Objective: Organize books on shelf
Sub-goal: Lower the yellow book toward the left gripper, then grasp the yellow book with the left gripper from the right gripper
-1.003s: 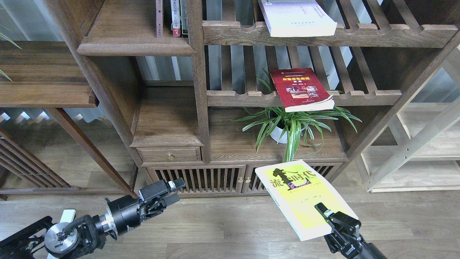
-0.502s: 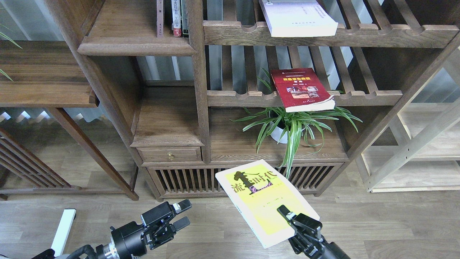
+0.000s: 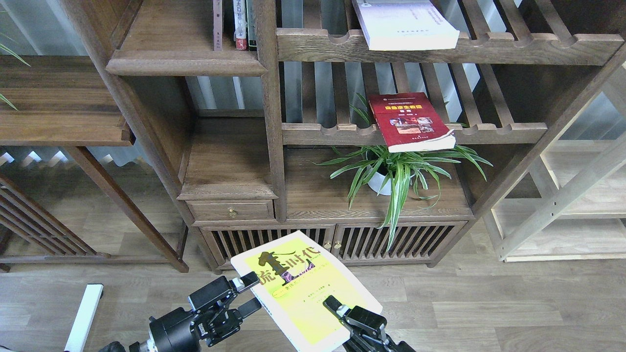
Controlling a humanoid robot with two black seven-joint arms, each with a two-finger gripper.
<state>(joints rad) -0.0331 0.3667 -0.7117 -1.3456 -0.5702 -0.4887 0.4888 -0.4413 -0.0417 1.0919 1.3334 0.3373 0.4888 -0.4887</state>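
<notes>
**Yellow-green paperback held between both arms in front of the bookcase**

The right gripper (image 3: 337, 307), at the end of the black right arm rising from the bottom edge, is clamped on the near corner of the large thin yellow-green and white paperback with a dark Chinese title (image 3: 298, 288). The book tilts face up above the pale wood-plank floor (image 3: 489, 313), its far corner overlapping the slatted cabinet doors (image 3: 274, 242) at the base of the big dark wooden bookcase. The left gripper (image 3: 252, 295) has its two fingers spread apart at the book's left edge, the upper fingertip touching or just beside that edge; whether it grips cannot be told.

Higher up, the red paperback with yellow title and photo (image 3: 410, 121) lies on a slatted shelf with its near end overhanging the rail, above a striped-leaf plant in a white pot (image 3: 396, 168). The pale lavender-white paperback (image 3: 403, 24) lies on the slatted shelf above. The solid flat dark-brown shelf with moulded front edge (image 3: 186, 66) at upper left carries narrow upright books (image 3: 237, 24).
</notes>
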